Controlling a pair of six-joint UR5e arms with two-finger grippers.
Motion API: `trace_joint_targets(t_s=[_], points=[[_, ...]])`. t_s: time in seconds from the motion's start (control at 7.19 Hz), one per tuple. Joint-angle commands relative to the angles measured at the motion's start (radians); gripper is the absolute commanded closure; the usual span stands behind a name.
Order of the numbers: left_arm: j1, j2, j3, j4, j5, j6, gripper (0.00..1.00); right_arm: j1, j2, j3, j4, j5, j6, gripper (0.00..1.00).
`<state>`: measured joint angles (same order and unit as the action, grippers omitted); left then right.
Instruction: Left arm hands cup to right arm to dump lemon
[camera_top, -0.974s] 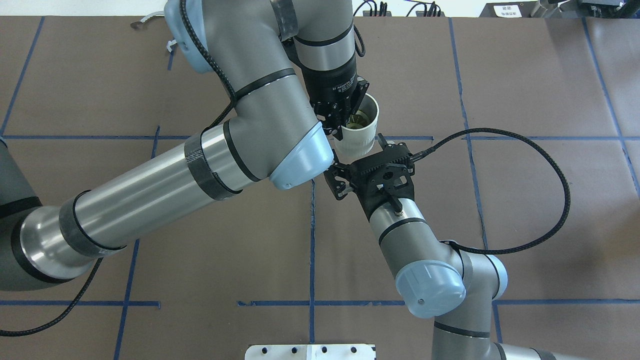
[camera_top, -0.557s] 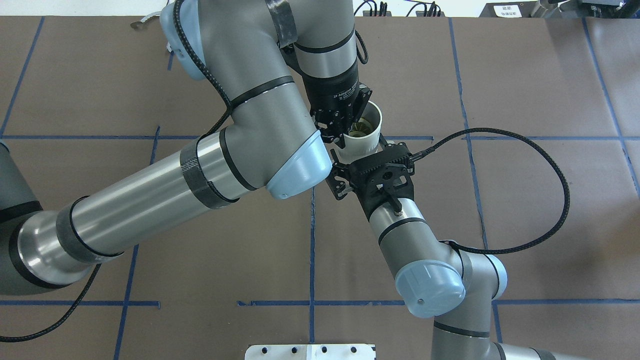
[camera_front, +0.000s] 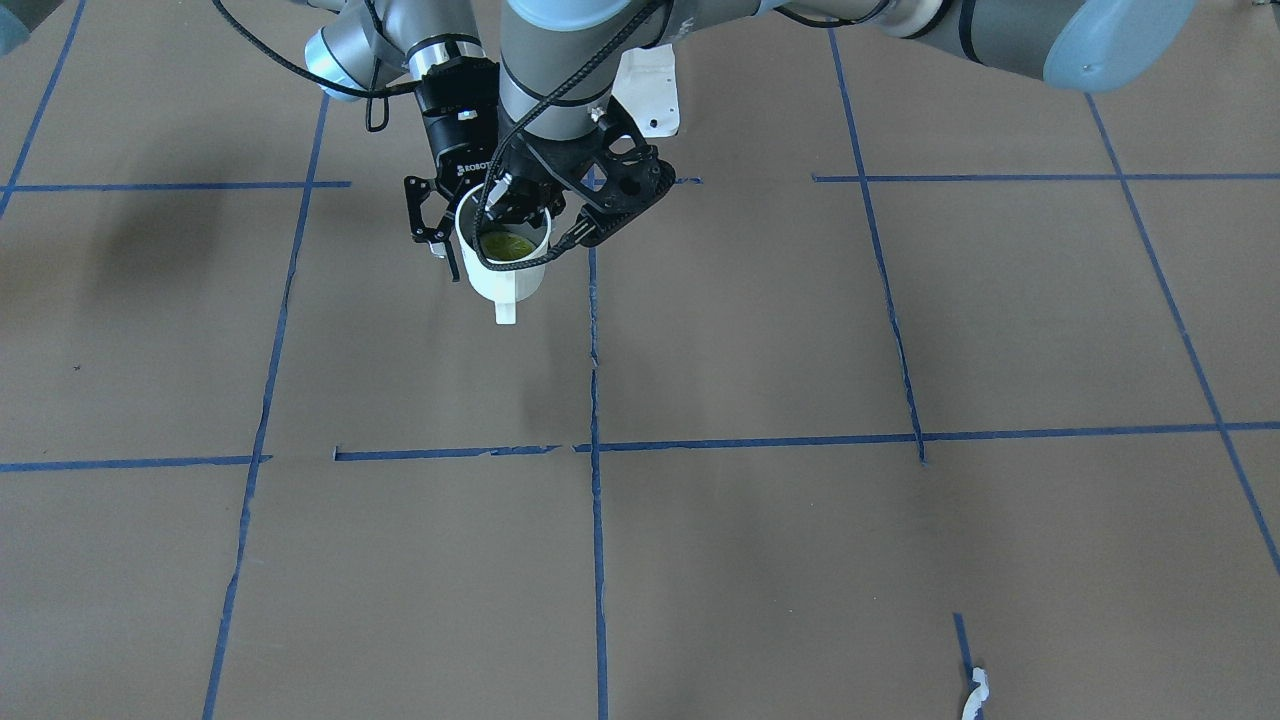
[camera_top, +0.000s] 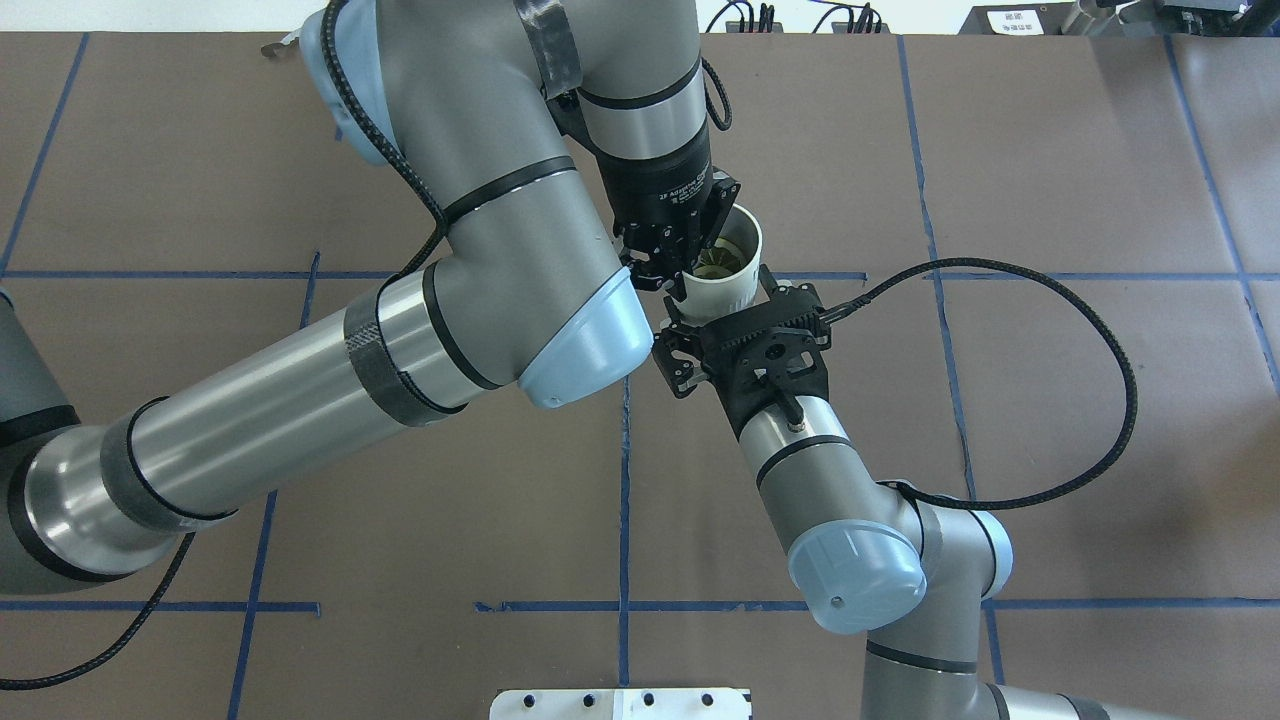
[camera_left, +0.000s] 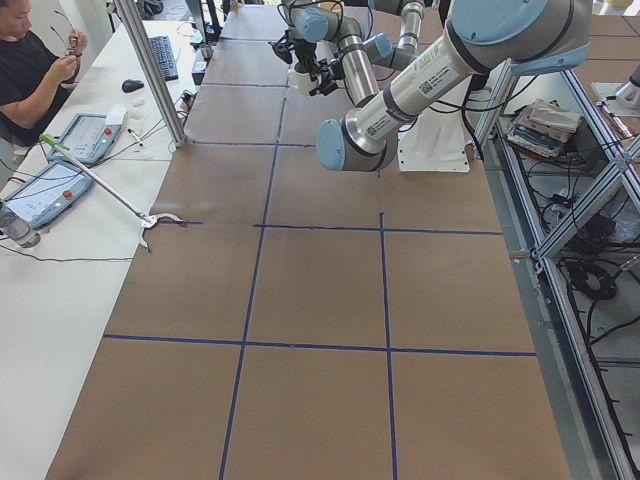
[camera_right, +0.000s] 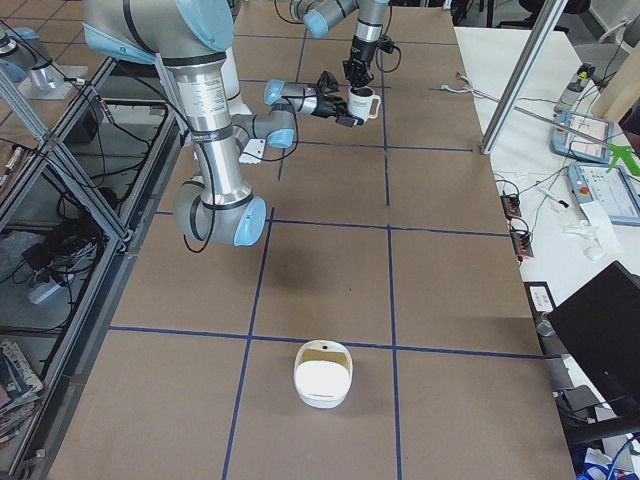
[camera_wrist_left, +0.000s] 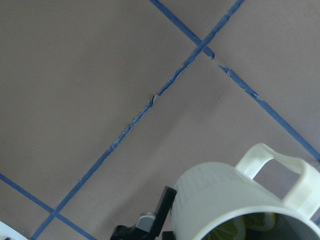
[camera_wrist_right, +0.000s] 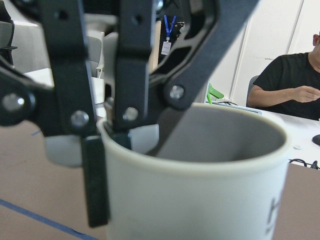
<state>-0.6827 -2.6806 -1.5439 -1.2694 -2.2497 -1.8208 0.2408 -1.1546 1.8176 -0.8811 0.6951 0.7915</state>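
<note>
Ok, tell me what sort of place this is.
Most likely a robotics lab: a left arm and a right arm reach over a table gridded with blue tape, and a person sits at a side bench with tablets.

Bright, even light; soft shadows; blurry close-up cup.
</note>
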Motion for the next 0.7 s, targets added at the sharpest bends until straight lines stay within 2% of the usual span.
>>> trace_joint_targets(t_s=[0.0, 0.14, 0.28, 0.42, 0.56], points=[[0.000, 0.001, -0.008, 0.002, -0.014, 0.000, 0.98, -0.001, 0.003, -0.001, 0.001, -0.002, 0.002, 0.01], [0.000, -0.001, -0.010, 0.002, -0.014, 0.000, 0.97, -0.001, 0.004, -0.001, 0.001, -0.002, 0.002, 0.01], [0.002, -0.001, -0.011, 0.001, -0.016, 0.000, 0.91, -0.001, 0.004, 0.000, 0.002, 0.000, 0.003, 0.28], [0.002, -0.001, -0.010, 0.001, -0.016, 0.000, 0.71, -0.004, 0.004, 0.002, 0.002, 0.004, 0.002, 0.72], [0.000, -0.001, -0.010, -0.001, -0.015, 0.000, 0.07, -0.012, 0.004, 0.003, 0.002, 0.000, -0.001, 0.90]])
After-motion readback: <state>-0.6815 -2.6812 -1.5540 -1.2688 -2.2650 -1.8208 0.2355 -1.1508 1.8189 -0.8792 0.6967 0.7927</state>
